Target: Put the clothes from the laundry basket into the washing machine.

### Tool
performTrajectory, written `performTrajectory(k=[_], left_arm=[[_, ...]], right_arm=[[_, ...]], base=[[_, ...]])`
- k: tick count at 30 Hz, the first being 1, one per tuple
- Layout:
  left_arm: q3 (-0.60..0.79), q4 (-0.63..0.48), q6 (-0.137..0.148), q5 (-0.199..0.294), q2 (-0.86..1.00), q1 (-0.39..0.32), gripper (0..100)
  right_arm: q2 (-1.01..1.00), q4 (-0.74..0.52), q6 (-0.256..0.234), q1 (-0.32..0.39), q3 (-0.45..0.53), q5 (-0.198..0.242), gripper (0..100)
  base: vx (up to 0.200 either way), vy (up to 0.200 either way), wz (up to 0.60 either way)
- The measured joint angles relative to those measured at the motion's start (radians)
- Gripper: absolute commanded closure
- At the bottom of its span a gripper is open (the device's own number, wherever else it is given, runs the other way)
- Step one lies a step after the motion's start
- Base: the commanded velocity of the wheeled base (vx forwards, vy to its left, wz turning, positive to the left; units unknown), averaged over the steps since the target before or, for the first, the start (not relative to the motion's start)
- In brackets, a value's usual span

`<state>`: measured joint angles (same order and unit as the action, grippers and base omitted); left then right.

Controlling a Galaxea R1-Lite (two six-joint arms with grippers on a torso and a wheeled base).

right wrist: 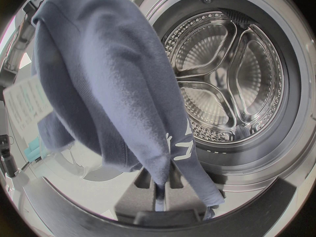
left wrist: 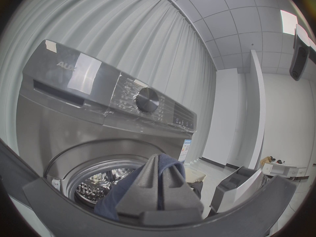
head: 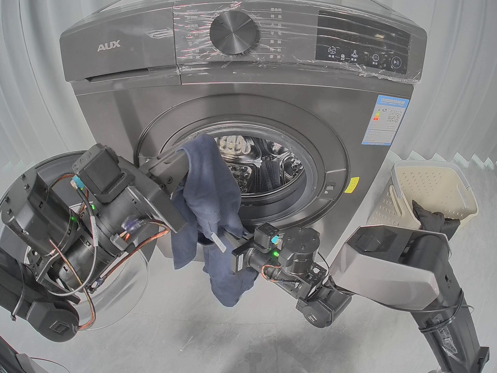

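Two hands clench one blue garment (head: 212, 192) at centre frame: the left hand (left wrist: 159, 178) pinches its top and the right hand (right wrist: 161, 186) its lower part. Its long axis runs top to bottom, draped across the left edge of the washing machine (head: 243, 104) drum mouth (head: 269, 167). At right, the laundry basket (head: 440, 182) holds a dark cloth (head: 432, 218).

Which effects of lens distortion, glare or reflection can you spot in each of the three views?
Head view: curtain folds bow around the washing machine, and glare streaks the film over its control panel. Left wrist view: dark corners, curved ceiling lines, a blown-out ceiling light. Right wrist view: the steel drum gleams with highlights behind the blue garment.
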<state>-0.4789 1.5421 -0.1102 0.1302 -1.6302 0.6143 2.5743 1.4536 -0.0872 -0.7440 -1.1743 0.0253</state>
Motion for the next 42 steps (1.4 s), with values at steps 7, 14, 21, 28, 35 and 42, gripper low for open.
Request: performTrajectory(k=[7, 14, 21, 28, 35, 42], left_arm=[[0.103, -0.002, 0.003, 0.001, -0.019, -0.054, 100], [0.236, -0.001, 0.010, 0.032, -0.063, -0.089, 100], [0.355, 0.001, 0.024, 0.060, -0.166, -0.097, 100], [0.401, 0.003, 0.030, 0.063, -0.267, -0.099, 100], [0.436, 0.003, 0.044, 0.062, -0.338, -0.097, 0], [0.457, 0.002, 0.044, 0.059, -0.378, -0.100, 0]], right_arm=[[-0.103, 0.016, -0.007, 0.023, 0.109, 0.000, 100], [-0.196, 0.020, -0.008, 0.053, 0.174, 0.000, 100], [-0.244, 0.018, -0.007, 0.059, 0.193, 0.000, 100], [-0.275, 0.013, -0.008, 0.054, 0.188, -0.017, 100], [-0.314, 0.004, -0.007, 0.051, 0.193, -0.022, 100], [-0.339, -0.001, -0.006, 0.050, 0.195, -0.023, 100]], base=[[0.000, 0.000, 0.00], [0.000, 0.000, 0.00], [0.000, 0.000, 0.00], [0.000, 0.000, 0.00], [0.000, 0.000, 0.00], [0.000, 0.000, 0.00]])
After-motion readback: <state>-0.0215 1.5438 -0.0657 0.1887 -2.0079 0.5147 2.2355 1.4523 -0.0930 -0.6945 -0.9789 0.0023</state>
